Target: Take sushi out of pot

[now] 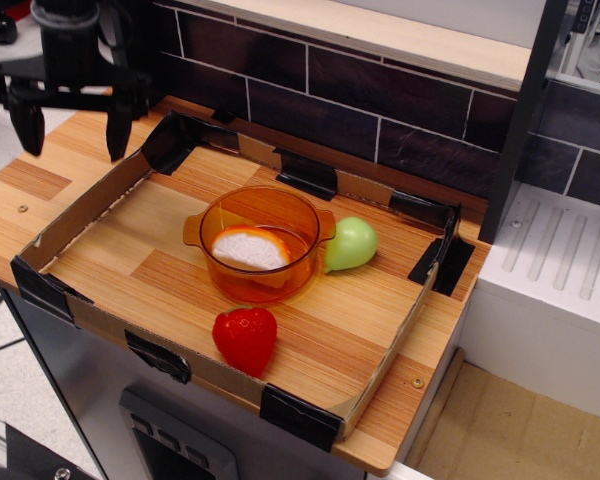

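Note:
The sushi (249,248), white with an orange strip along its top edge, lies inside the translucent orange pot (261,243). The pot stands upright in the middle of the cardboard-walled tray (90,208). My gripper (72,139) hangs at the far left, above the wooden counter outside the tray's left corner. Its two black fingers are spread apart and hold nothing. It is well away from the pot, up and to the left of it.
A red toy strawberry (246,338) lies in front of the pot near the tray's front wall. A pale green toy fruit (351,243) touches the pot's right side. A dark brick wall (360,100) runs behind the tray. A white unit (560,290) stands at the right.

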{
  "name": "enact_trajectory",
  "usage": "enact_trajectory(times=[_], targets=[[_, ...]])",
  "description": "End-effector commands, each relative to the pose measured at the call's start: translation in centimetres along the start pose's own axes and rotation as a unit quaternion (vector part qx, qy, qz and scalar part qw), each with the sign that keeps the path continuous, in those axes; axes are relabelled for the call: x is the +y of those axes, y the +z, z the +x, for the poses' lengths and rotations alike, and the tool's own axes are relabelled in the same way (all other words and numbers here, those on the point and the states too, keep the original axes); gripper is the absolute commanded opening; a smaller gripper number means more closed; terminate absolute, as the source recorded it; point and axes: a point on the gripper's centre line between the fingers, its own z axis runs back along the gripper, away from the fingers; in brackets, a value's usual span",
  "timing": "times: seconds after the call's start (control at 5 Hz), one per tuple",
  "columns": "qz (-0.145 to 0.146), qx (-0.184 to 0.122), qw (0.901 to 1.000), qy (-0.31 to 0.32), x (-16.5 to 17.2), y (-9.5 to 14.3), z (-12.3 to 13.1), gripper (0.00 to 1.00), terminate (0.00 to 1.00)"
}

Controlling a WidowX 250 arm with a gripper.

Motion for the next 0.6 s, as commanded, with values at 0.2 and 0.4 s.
enact_trajectory(times=[0.2,0.4], targets=[[-0.078,-0.131,0.9551,-0.254,-1.3,6.4,1.3,1.00,0.00],[-0.016,-0.183,0.9074,-0.378,-3.9,7.7,0.3,1.00,0.00]])
